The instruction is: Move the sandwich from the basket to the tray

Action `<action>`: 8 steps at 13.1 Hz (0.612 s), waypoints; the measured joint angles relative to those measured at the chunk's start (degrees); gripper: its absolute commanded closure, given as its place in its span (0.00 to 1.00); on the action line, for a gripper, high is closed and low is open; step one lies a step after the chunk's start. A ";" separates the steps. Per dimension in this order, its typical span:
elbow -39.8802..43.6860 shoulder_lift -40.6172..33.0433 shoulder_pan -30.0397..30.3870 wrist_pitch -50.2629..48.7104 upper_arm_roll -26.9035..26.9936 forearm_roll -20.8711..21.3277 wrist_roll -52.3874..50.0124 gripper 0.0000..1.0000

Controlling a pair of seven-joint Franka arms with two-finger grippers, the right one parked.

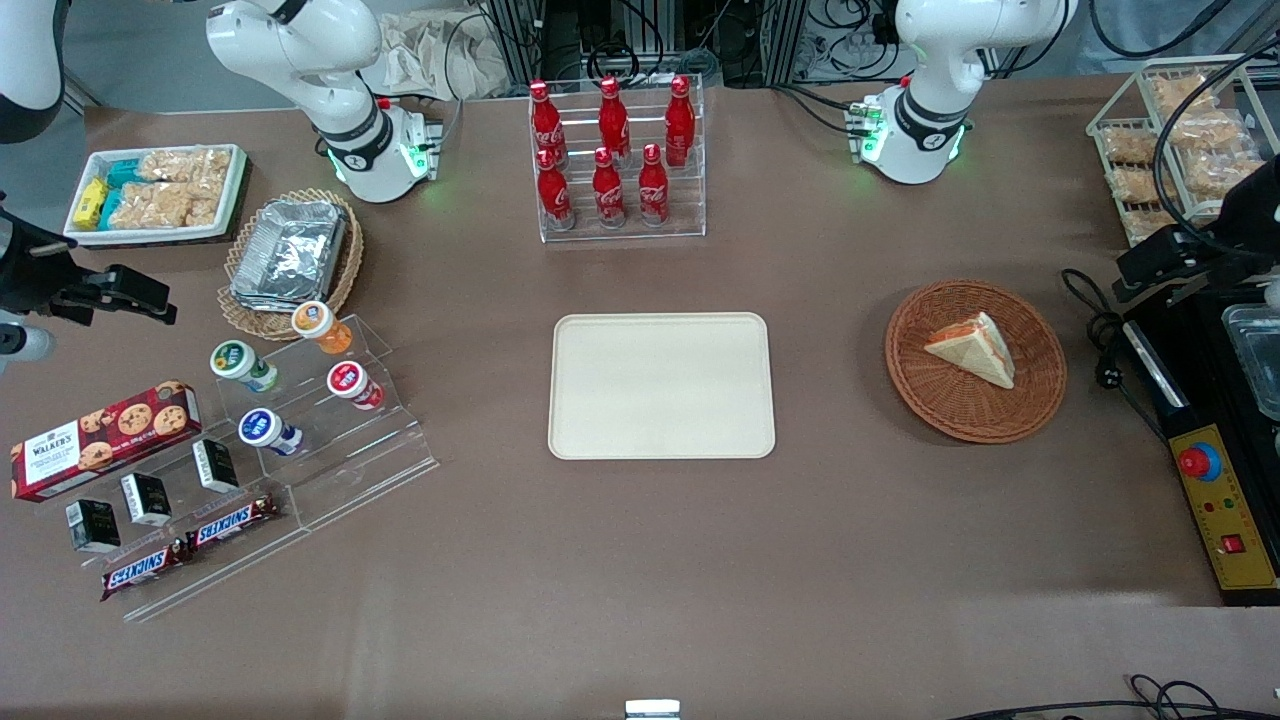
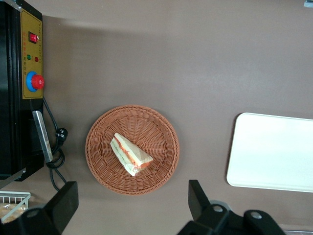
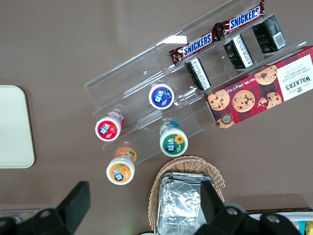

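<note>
Brown matte table surface (image 1: 640, 560) carries everything in the scene. Near the table's middle lies the flat cream-beige rectangular plastic tray (image 1: 661, 385), bare and lying flat. Toward the working arm's end of the table, well apart from the tray, sits the round reddish-brown woven wicker basket (image 1: 1035, 395).

Inside the basket, about at its centre, rests the small triangular sandwich of pale white bread with orange-red and green filling (image 1: 972, 348). It stands on one edge, so that the filling edge is presented upward.

The left arm's black two-finger gripper (image 2: 132, 203) is held above the table, clear of the basket's rim and offset from it, toward the working arm's end of the table. Its jaws are spread wide and hold nothing; the gap between them is judged wider than the sandwich.

The coming move is judged to turn on 1 relation: the sandwich's long axis runs diagonally to the line between the 2 fingers (image 2: 61, 203), so a shift over the basket's centre and probably a wrist turn would be needed before descent.

In the wrist view the finger spread and this diagonal lie are shown directly, along with 1 end of the tray. In the front view the whole route from basket to tray is laid out, but the fingers are not clearly shown.
</note>
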 measured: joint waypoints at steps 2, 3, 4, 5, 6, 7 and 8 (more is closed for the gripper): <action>0.19 0.00 0.00 -0.18 0.01 -0.01 -1.13 0.00; 0.22 0.00 0.00 -0.25 0.01 -0.02 -1.48 0.00; 0.22 0.01 0.00 -0.38 -0.01 -0.02 -1.68 0.00; 0.21 0.02 -0.02 -0.65 -0.02 -0.02 -1.87 0.00; 0.21 0.04 -0.02 -1.20 -0.03 -0.02 -2.38 0.00; 0.19 0.06 -0.02 -1.85 -0.02 -0.02 -3.79 0.00; 0.09 0.06 -0.02 -2.32 -0.03 -0.02 -5.40 0.00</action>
